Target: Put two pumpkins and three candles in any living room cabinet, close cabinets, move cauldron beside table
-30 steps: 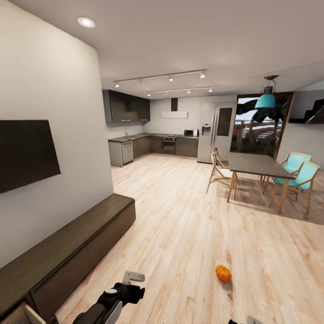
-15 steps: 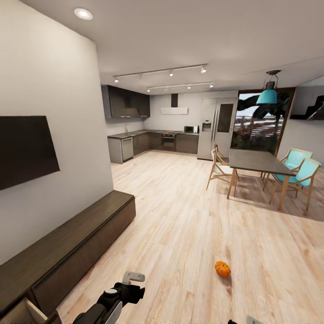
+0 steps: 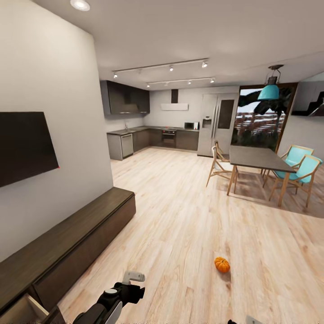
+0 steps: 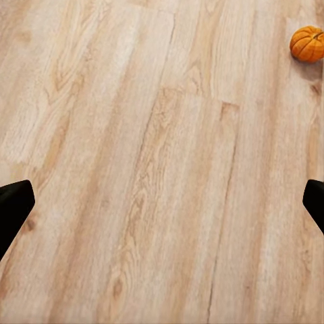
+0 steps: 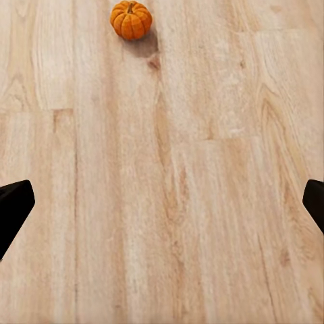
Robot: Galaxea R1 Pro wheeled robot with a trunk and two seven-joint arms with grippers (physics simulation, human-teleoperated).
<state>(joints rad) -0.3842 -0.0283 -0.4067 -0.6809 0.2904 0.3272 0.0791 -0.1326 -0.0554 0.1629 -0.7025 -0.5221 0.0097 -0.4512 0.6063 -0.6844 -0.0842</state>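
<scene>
One small orange pumpkin [image 3: 222, 264] lies on the wooden floor ahead of me, to the right. It also shows in the left wrist view as pumpkin [image 4: 308, 44] and in the right wrist view as pumpkin [image 5: 131, 19], well beyond both grippers. My left gripper [image 4: 162, 209] is open over bare floor, and my right gripper [image 5: 162, 209] is open too, both holding nothing. The long dark-brown cabinet [image 3: 81, 236] runs along the left wall, with one drawer [image 3: 20, 310] pulled out at its near end. The candles and cauldron are out of view.
A dark TV [image 3: 24, 148] hangs on the left wall above the cabinet. A dining table [image 3: 258, 158] with wooden and turquoise chairs [image 3: 299, 173] stands at the right. A kitchen with dark cupboards [image 3: 153, 139] and a fridge [image 3: 216, 123] is at the back.
The whole picture has slid upward a little, so the camera has moved. The pumpkin now sits slightly higher in the view. Both arms hold the same pose.
</scene>
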